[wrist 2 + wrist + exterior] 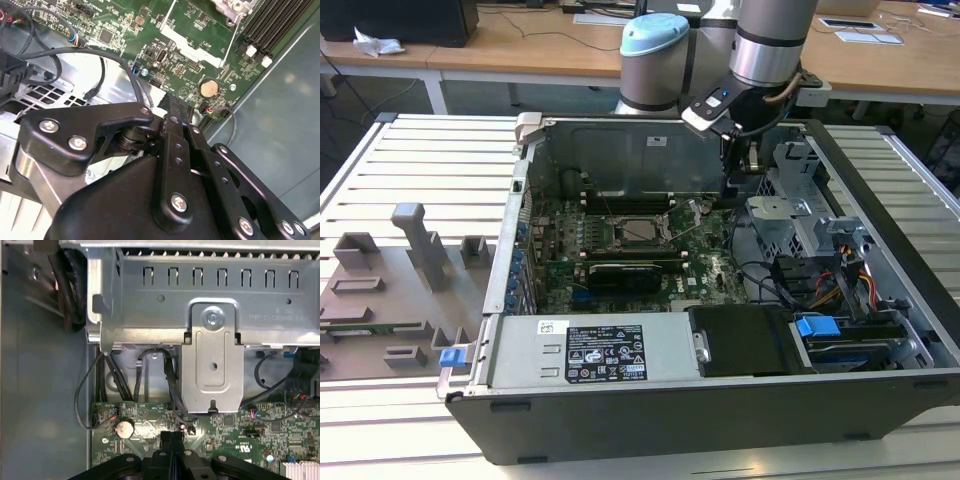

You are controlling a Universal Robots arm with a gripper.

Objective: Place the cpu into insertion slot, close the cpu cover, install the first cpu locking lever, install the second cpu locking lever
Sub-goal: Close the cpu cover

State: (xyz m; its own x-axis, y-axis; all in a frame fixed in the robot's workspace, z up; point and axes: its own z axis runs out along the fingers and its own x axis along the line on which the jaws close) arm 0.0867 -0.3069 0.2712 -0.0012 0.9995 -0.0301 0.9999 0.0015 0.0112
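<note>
- Pincer (171, 436) pressed together, holding nothing, hangs at the exterior view's right of the cpu (638, 231).
- Cpu looks seated already; closing and latching cannot be judged done.

The gripper (171, 438) looks matt black, the circuit board (120, 20) glossy green, the bracket (212, 365) smooth grey sheet metal.

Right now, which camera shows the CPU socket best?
The exterior view: the whole socket shows. The second wrist view catches one corner; the first wrist view faces the circuit board's edge and a metal bracket.
</note>
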